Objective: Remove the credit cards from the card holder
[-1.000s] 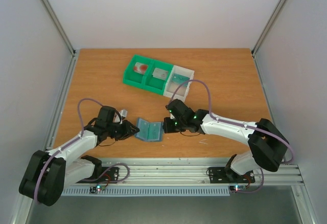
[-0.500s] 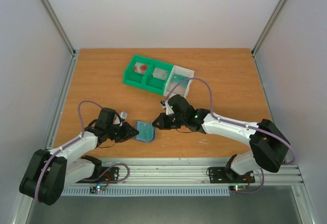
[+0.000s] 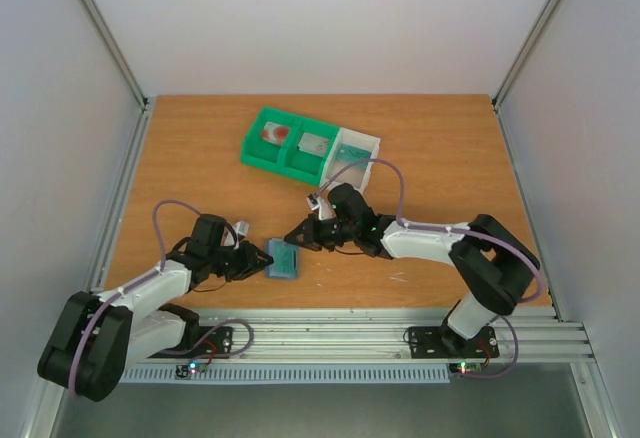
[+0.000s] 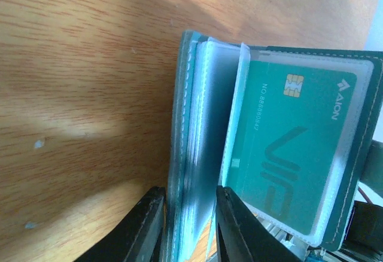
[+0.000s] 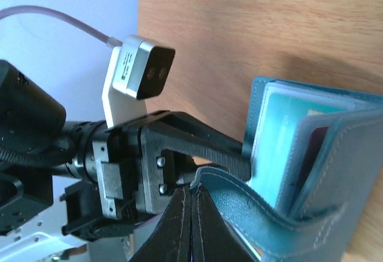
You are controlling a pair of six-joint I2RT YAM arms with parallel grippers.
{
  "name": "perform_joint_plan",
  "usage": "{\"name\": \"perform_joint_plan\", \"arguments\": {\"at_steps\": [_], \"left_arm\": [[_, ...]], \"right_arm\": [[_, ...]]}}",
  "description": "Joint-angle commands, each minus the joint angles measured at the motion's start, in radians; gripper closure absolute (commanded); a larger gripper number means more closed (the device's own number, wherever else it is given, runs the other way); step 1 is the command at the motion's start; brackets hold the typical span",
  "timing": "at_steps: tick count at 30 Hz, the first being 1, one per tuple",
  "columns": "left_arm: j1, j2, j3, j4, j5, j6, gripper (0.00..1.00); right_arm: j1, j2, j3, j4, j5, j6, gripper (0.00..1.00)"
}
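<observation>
The left gripper [image 4: 187, 223] is clamped on one edge of the card holder [image 4: 206, 130], with the cover and clear sleeves squeezed between its fingers. A teal-green credit card [image 4: 293, 148] sits in the exposed sleeve. The right gripper [image 5: 190, 202] has its fingers pressed together, tips at the lifted cover flap; I can't tell whether it pinches the flap. The holder lies towards the front of the wooden surface [image 3: 200, 168], well apart from the green-and-white bin tray [image 3: 249, 146]. Plain pale walls stand around.
</observation>
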Motion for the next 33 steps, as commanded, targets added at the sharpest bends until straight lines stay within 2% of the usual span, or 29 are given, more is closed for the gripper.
{"name": "perform_joint_plan", "arguments": {"at_steps": [1, 6, 11, 16, 20, 23, 25, 28, 33], "left_arm": [[-0.003, 0.007, -0.01, 0.073, 0.013, -0.003, 0.76], [-0.004, 0.009, -0.009, 0.069, 0.013, -0.006, 0.76], [-0.005, 0.013, -0.005, 0.06, 0.012, 0.002, 0.76], [-0.004, -0.004, -0.001, 0.019, -0.007, 0.009, 0.76], [-0.004, -0.047, 0.01, -0.052, -0.028, 0.01, 0.7], [-0.003, -0.104, 0.022, -0.108, -0.044, 0.008, 0.66], [-0.003, -0.142, 0.033, -0.144, -0.061, 0.002, 0.59], [-0.004, -0.187, 0.054, -0.174, -0.08, -0.009, 0.52], [-0.003, -0.199, 0.041, -0.128, -0.093, -0.03, 0.45]], "right_arm": [[-0.012, 0.079, -0.012, 0.247, -0.084, 0.143, 0.99], [-0.019, 0.048, -0.04, 0.165, -0.03, 0.096, 0.99], [-0.038, -0.037, -0.062, -0.038, 0.038, -0.005, 0.99], [-0.048, -0.115, -0.054, -0.352, 0.193, -0.146, 0.98], [-0.051, -0.164, -0.016, -0.578, 0.332, -0.219, 0.87], [-0.048, -0.19, 0.065, -0.743, 0.384, -0.257, 0.76], [-0.033, -0.207, 0.125, -0.835, 0.428, -0.27, 0.69], [0.011, -0.224, 0.195, -0.89, 0.479, -0.272, 0.65], [0.068, -0.158, 0.242, -0.818, 0.454, -0.257, 0.61]]}}
